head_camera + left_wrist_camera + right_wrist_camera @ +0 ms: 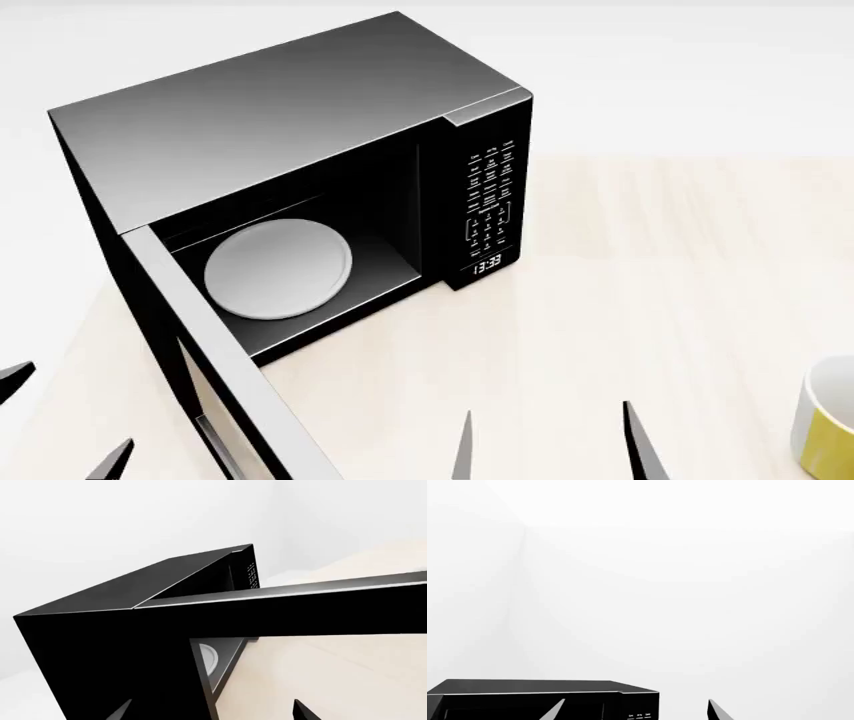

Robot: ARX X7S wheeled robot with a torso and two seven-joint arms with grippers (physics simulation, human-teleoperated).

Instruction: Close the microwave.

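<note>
The microwave (294, 110) is a large glossy black box on the pale wooden table, in the left half of the head view. Its door (214, 370) stands wide open, swung out toward me at the lower left. The white turntable plate (278, 268) shows inside, and the keypad with clock (489, 205) is on the right of the front. My left gripper (60, 420) is open, just outside the open door. My right gripper (547, 445) is open and empty over the table in front of the microwave. In the left wrist view the door's top edge (287, 595) crosses the picture.
A yellow and white mug (827, 420) stands at the right edge of the table (641, 300). The room behind is plain white. The right wrist view shows only the microwave's top (527, 686) and white wall.
</note>
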